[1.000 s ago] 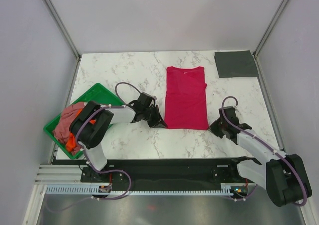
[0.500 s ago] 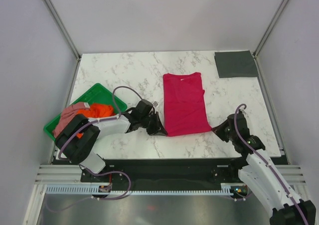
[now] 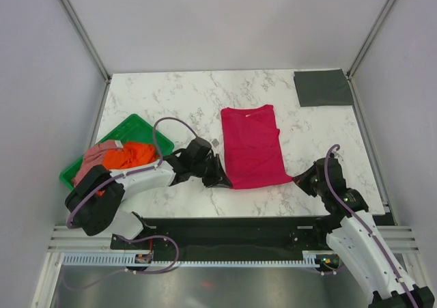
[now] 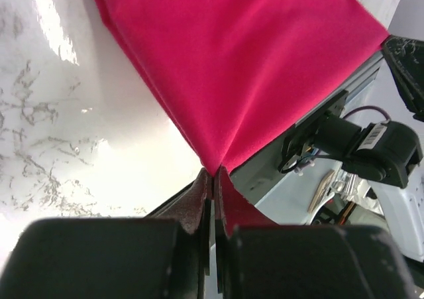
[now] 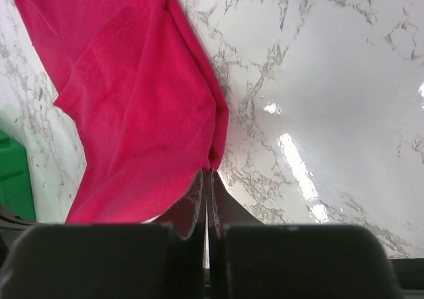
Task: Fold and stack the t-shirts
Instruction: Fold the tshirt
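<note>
Your crimson-red t-shirt [image 3: 251,146] lies with its far part on the middle of the marble table [image 3: 171,96] and its near end lifted by both grippers, collar toward the far side and already narrowed, with its sleeves tucked in. Its near hem is skewed, the left corner sitting lower than the rest.

Your left gripper [image 3: 220,179] is clenched on that near-left corner; its wrist camera shows red cloth pinched between the closed jaws and pulled taut away from them. Your right gripper [image 3: 300,178] is clamped at the near-right corner, where the hem bunches into the fingertips. The cloth seems to be caught there, though only a sliver of it reaches the tips.

The dark grey tee [image 3: 323,87] lies folded flat in the far-right corner, well apart. The orange tee [image 3: 130,155] and the dusty pink tee [image 3: 99,156] sit crumpled together in the green tray [image 3: 136,125] at your left.
</note>
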`<action>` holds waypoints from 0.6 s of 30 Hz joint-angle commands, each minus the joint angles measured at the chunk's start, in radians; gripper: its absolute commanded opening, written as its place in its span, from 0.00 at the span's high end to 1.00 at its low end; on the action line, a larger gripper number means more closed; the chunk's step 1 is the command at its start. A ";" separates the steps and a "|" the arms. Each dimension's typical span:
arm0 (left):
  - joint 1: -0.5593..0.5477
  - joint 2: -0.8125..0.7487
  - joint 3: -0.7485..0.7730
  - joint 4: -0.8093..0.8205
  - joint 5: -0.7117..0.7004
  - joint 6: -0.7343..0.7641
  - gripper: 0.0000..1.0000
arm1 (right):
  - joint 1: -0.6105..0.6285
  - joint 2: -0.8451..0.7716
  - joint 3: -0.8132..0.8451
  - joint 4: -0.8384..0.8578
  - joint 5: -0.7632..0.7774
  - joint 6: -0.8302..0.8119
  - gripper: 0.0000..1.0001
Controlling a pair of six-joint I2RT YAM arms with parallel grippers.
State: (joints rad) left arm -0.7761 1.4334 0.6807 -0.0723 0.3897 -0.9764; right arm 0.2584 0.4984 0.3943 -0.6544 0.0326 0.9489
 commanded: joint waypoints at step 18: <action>0.314 0.362 0.656 -0.153 0.138 0.133 0.98 | -0.004 0.778 0.613 0.343 0.154 -0.183 1.00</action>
State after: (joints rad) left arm -0.5106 1.7229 1.1957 -0.2127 0.4583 -0.9245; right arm 0.2581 1.2045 0.8894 -0.3981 0.1375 0.8139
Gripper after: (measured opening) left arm 0.034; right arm 0.007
